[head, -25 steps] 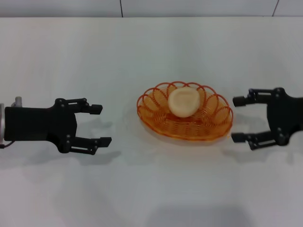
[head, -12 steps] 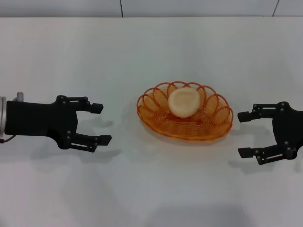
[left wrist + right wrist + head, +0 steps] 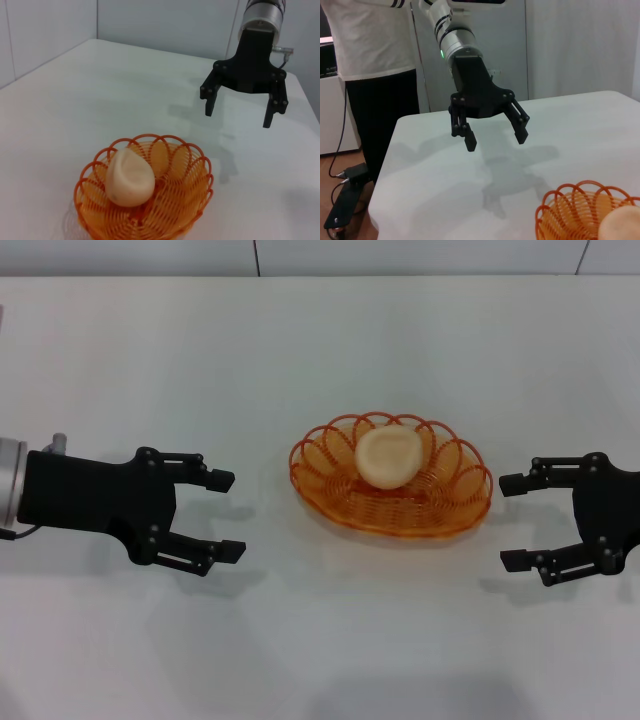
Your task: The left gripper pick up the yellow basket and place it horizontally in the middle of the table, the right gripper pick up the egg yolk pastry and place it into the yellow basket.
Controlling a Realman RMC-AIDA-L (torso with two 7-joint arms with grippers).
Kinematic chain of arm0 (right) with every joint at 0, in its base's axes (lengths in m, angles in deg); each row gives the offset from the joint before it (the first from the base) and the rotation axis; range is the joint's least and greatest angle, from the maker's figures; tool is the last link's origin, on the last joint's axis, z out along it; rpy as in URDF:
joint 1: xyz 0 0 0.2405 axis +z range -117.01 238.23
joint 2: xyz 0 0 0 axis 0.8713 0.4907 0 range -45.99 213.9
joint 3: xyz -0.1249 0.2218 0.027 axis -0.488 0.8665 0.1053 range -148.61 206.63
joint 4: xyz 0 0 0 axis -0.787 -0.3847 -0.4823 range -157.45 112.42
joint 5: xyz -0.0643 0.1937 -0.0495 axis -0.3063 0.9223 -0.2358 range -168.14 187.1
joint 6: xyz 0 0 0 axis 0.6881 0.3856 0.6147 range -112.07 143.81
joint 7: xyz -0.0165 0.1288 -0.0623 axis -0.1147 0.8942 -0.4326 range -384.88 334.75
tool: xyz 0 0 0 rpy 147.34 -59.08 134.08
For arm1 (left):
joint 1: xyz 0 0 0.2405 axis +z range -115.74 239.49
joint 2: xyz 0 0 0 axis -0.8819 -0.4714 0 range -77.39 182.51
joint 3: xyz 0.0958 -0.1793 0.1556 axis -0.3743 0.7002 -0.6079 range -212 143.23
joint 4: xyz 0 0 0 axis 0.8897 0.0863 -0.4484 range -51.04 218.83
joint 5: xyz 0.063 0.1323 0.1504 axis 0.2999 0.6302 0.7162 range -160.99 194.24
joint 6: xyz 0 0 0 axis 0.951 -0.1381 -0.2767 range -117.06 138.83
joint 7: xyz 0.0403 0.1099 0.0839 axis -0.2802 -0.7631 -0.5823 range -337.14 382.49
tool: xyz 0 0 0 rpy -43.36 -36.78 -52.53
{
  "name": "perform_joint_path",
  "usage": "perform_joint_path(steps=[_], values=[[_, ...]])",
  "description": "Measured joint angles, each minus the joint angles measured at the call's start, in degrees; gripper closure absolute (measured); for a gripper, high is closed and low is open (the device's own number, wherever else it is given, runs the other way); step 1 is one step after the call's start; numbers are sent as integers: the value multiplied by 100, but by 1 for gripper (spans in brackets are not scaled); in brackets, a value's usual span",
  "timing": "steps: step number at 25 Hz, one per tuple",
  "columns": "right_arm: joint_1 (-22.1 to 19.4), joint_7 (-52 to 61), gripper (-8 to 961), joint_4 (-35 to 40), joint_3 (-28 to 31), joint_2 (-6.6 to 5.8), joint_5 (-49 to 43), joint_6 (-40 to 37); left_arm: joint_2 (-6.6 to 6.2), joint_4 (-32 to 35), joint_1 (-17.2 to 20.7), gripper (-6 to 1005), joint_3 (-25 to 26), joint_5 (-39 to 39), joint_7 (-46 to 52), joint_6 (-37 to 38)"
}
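Observation:
The orange basket (image 3: 330, 508) lies horizontally in the middle of the white table (image 3: 320, 350). The egg yolk pastry (image 3: 388, 455) rests inside it, toward the far side. My left gripper (image 3: 230, 515) is open and empty, hovering left of the basket, apart from it. My right gripper (image 3: 507, 521) is open and empty, just right of the basket, not touching it. The left wrist view shows the basket (image 3: 200, 180), the pastry (image 3: 128, 177) and the right gripper (image 3: 238, 116) beyond them. The right wrist view shows the left gripper (image 3: 496, 141), the basket rim (image 3: 560, 200) and the pastry (image 3: 622, 222).
The table's far edge meets a wall (image 3: 320, 255). In the right wrist view a person (image 3: 375, 50) stands beyond the table's left end, with a cable and a black device (image 3: 347, 192) on the floor.
My right gripper has drawn back from the basket, to the right and toward the front. My left gripper has shifted a little toward the basket. Basket and pastry have not moved.

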Motion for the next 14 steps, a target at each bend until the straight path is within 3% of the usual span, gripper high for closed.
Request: perform_joint_path(steps=[14], values=[[-9,21,110,0,3,25,0,4,-4,0,-12,139,1,4,6,-45]])
